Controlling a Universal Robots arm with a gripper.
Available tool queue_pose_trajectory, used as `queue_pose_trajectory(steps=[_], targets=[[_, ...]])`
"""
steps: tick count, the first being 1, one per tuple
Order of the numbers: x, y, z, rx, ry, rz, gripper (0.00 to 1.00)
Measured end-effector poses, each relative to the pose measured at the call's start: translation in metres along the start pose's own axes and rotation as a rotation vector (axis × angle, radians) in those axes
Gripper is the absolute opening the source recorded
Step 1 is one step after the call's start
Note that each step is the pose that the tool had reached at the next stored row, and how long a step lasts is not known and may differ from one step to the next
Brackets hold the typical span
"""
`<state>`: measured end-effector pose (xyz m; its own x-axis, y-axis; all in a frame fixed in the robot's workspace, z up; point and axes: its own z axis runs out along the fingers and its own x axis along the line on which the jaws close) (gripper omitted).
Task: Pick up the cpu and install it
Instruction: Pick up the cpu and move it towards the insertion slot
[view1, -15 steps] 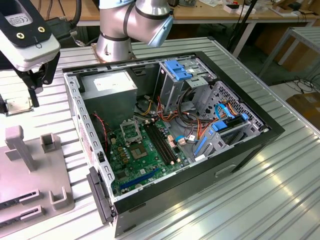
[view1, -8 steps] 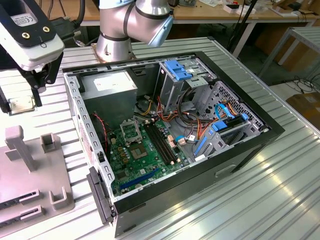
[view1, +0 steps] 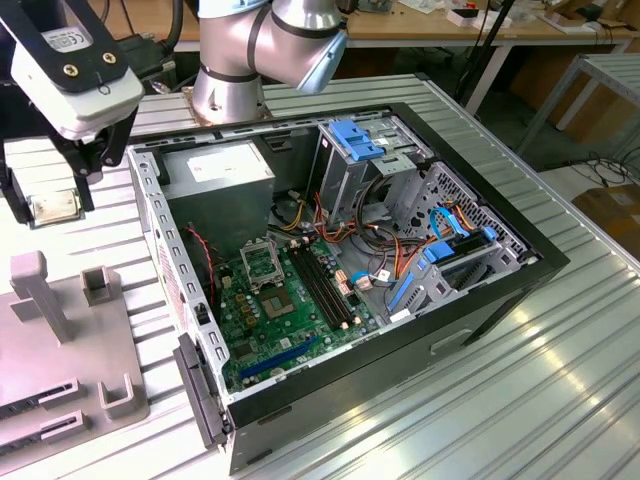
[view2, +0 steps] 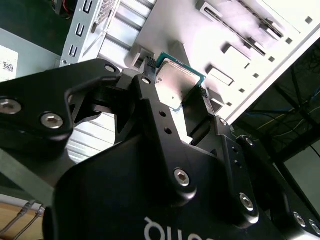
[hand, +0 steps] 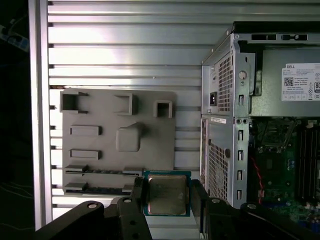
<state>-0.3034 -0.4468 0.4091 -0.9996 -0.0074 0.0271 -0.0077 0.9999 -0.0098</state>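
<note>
The cpu (view1: 52, 207), a thin square chip with a pale metal face, hangs in the air at the exterior view's left, above the grey fixture plate (view1: 60, 340). My gripper (view1: 52, 205) is shut on it, one black finger on each side edge. Both wrist views show the cpu (hand: 166, 194) (view2: 175, 82) clamped between the black fingers (hand: 196, 200), with its metal face exposed. The open computer case (view1: 540, 262) lies to the exterior view's right, and its black-and-silver socket frame (view1: 262, 262) sits on the green board (view1: 290, 330), well apart from the gripper.
The grey fixture plate (hand: 117, 135) carries raised blocks and slots on the ribbed metal table (view1: 520, 400). Inside the case are a power supply (view1: 220, 168), blue drive brackets (view1: 355, 138) and loose cables. The arm's base (view1: 230, 80) stands behind the case.
</note>
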Motion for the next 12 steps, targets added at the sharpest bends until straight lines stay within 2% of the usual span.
queue_pose_trajectory(steps=[12], targets=[[-0.0112,-0.0001,-0.0003,0.0001,0.0000,0.000,0.47]])
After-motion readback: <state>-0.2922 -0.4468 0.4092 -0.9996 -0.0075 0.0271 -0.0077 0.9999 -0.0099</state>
